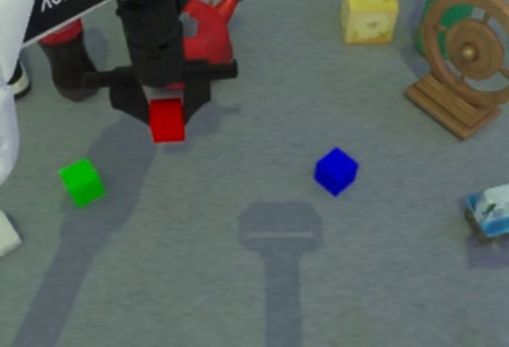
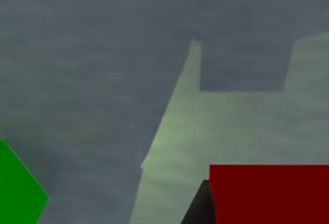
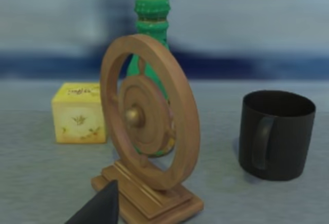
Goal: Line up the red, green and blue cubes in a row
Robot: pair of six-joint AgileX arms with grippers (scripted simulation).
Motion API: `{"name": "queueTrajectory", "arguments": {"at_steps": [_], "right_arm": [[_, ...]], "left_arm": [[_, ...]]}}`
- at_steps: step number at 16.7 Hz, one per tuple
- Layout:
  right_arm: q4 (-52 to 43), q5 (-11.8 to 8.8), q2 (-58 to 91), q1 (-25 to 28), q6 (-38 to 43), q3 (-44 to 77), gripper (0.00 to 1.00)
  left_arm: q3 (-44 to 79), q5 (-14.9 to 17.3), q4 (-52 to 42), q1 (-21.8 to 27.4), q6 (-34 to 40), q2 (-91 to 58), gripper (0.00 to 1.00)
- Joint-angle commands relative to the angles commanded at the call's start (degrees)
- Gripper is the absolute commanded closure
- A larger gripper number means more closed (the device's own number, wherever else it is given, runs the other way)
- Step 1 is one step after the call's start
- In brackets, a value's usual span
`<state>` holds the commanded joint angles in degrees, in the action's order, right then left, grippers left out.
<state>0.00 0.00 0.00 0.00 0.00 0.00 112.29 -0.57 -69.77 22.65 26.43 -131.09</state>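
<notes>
Red cube (image 1: 167, 120) in left claw (image 1: 167, 108), grey table (image 1: 238, 299)

— How is the table (image 1: 238, 299) lit?
— Evenly and softly, with no glare. The left arm (image 1: 159, 21) casts a long grey shadow toward the near edge of the top view; a second, T-shaped shadow lies at centre.
— And sharpness?
— All three views are slightly soft (edges of the red cube (image 1: 167, 120) and blue cube (image 1: 335, 171) smear a little). In the right wrist view the far background blurs into bands behind the wooden wheel (image 3: 149, 126).
</notes>
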Motion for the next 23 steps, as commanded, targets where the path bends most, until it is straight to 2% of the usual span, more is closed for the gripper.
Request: {"name": "queueTrajectory", "arguments": {"at_steps": [3,9,12,18,23], "right_arm": [[0.00,0.00,0.00,0.00,0.00,0.00,0.00],[0.00,0.00,0.00,0.00,0.00,0.00,0.00],[0.00,0.00,0.00,0.00,0.00,0.00,0.00],[0.00,0.00,0.00,0.00,0.00,0.00,0.00],[0.00,0.00,0.00,0.00,0.00,0.00,0.00]], "left_arm": [[-4.03,-0.09,1.24,2.06,1.81,3.70,1.00],[-22.97,-0.27,5.15,10.93,8.22,16.90,1.00],[-27.78,-0.34,6.50,14.08,10.31,21.25,1.00],[-28.82,-0.37,7.44,14.01,10.43,21.17,1.00],[-35.91,-0.34,18.21,14.13,10.60,18.24,1.00]]}}
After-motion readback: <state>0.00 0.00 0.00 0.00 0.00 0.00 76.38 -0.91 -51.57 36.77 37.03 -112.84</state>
